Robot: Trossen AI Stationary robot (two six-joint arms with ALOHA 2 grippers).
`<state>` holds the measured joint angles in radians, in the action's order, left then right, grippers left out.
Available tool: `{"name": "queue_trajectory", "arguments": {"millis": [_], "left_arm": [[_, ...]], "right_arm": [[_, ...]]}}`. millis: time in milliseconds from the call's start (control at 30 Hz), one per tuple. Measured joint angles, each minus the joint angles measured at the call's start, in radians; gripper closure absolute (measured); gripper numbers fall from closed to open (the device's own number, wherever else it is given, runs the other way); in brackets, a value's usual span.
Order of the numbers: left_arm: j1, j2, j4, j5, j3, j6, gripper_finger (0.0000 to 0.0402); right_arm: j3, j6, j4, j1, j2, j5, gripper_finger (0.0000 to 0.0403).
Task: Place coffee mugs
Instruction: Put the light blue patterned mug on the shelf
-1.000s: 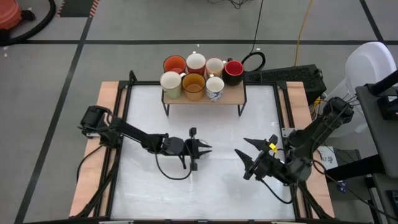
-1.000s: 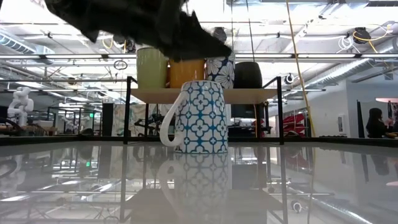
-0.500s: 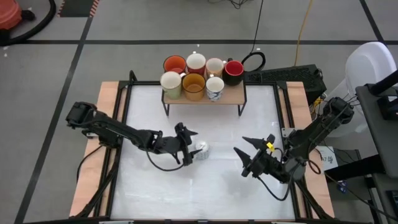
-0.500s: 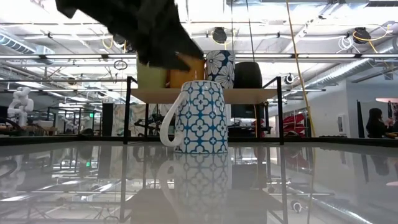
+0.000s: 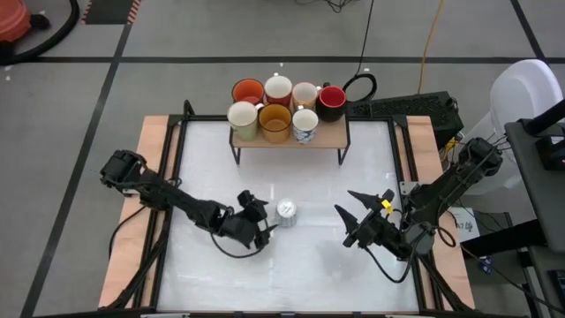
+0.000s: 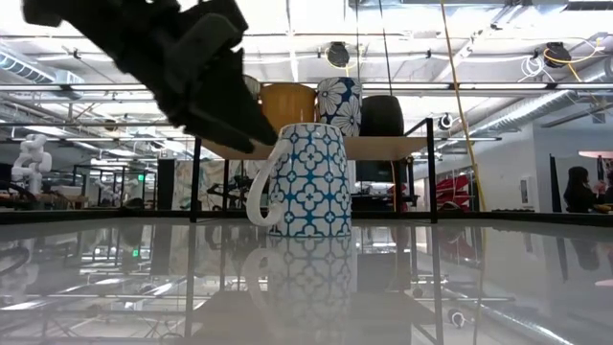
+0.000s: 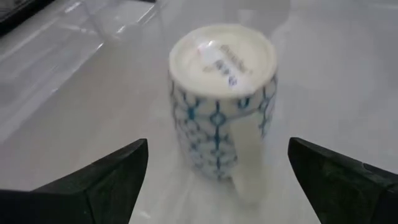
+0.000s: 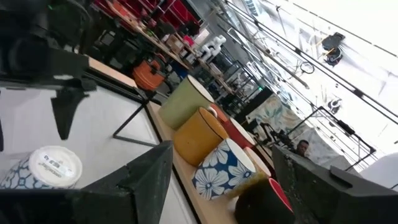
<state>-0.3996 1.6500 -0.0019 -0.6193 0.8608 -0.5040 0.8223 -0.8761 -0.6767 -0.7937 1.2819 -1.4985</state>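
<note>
We are holding our left gripper point(image 7: 217, 180) released, fingers spread beside the mug point(image 7: 222, 99): white with blue lattice, standing upside down mid-table point(image 5: 309, 265), base label unreadable. Our right gripper point(image 5: 353, 221) is waiting open.

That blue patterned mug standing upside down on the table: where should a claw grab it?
Across the body of the blue patterned mug, coming down from above. It stands base-up, so no rim is offered; keep the fingers off the handle, which sticks out sideways.
</note>
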Motion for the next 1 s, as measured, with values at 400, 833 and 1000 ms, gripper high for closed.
{"name": "queue_trajectory", "arguments": {"millis": [400,833,1000], "left_arm": [[-0.096,0.12,0.083,-0.18,0.0,-0.123,0.0016],[-0.093,0.264,0.266,-0.272,0.0,-0.146,0.0107],[-0.093,0.264,0.289,-0.272,0.0,-0.1,0.0221]], "right_arm": [[0.0,0.019,-0.002,0.0,0.0,0.009,0.0149],[0.0,0.019,-0.004,0.0,0.0,0.011,0.0149],[0.0,0.017,-0.004,0.0,0.0,0.011,0.0149]]}}
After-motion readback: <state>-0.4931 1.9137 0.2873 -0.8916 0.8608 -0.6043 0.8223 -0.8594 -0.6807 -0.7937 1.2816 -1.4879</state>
